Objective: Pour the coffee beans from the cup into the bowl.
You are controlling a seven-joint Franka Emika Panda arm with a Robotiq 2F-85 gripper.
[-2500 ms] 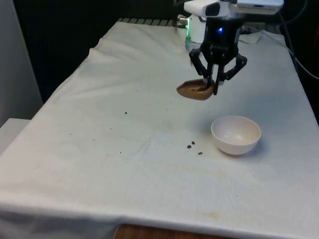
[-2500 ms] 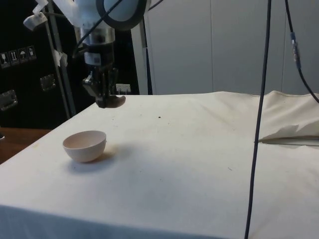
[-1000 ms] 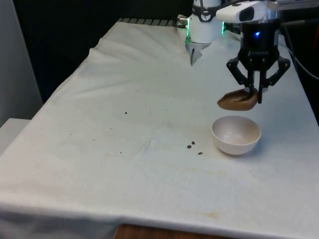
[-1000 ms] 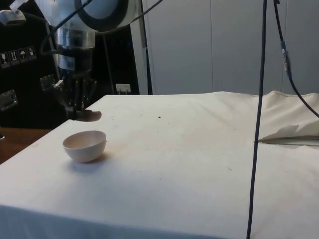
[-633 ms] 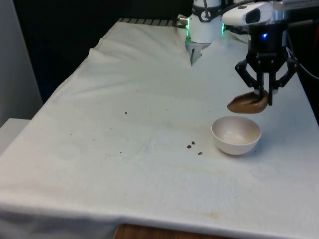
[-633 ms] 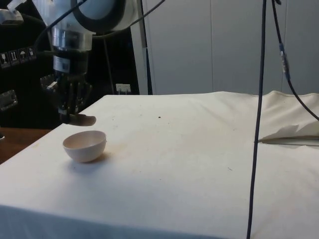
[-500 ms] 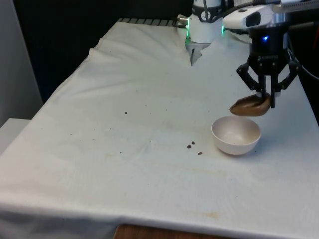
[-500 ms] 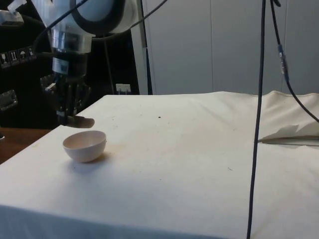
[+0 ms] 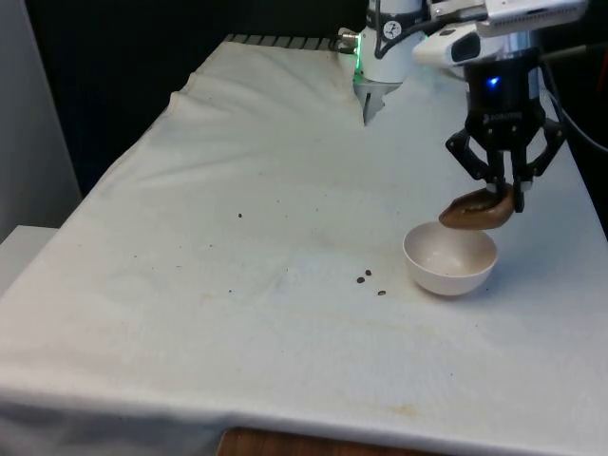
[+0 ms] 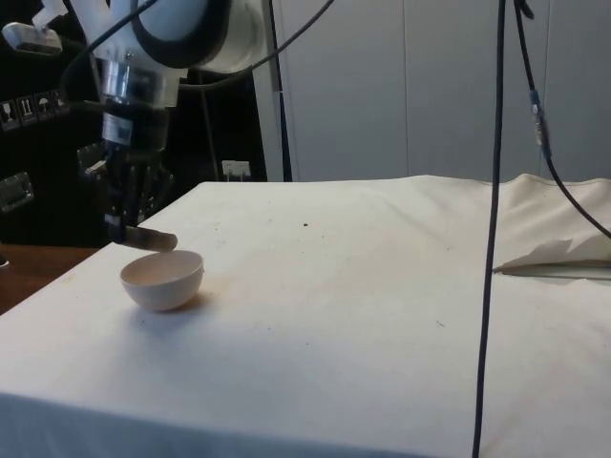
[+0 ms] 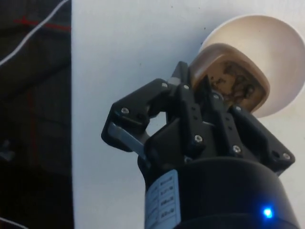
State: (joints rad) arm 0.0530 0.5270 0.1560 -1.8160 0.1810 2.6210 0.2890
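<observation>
My gripper [image 9: 503, 197] is shut on the rim of a small brown cup [image 9: 477, 210], which hangs tilted just above the far rim of the white bowl [image 9: 449, 257]. From the side, the cup [image 10: 145, 239] slants down over the bowl [image 10: 162, 279], with the gripper [image 10: 124, 221] above it. In the wrist view the cup [image 11: 232, 79] holds dark coffee beans and lies over the bowl [image 11: 276, 57]; the gripper [image 11: 200, 88] pinches its near edge. The bowl's inside looks bare.
A few loose coffee beans [image 9: 371, 281] lie on the white cloth just to the front view's left of the bowl, and smaller specks [image 9: 239, 216] sit further left. The table edge [image 11: 71, 114] runs close beside the bowl.
The gripper carried the cup from the table's middle towards the front view's right, over the bowl. In the last half second it dropped slightly and the cup tilted more.
</observation>
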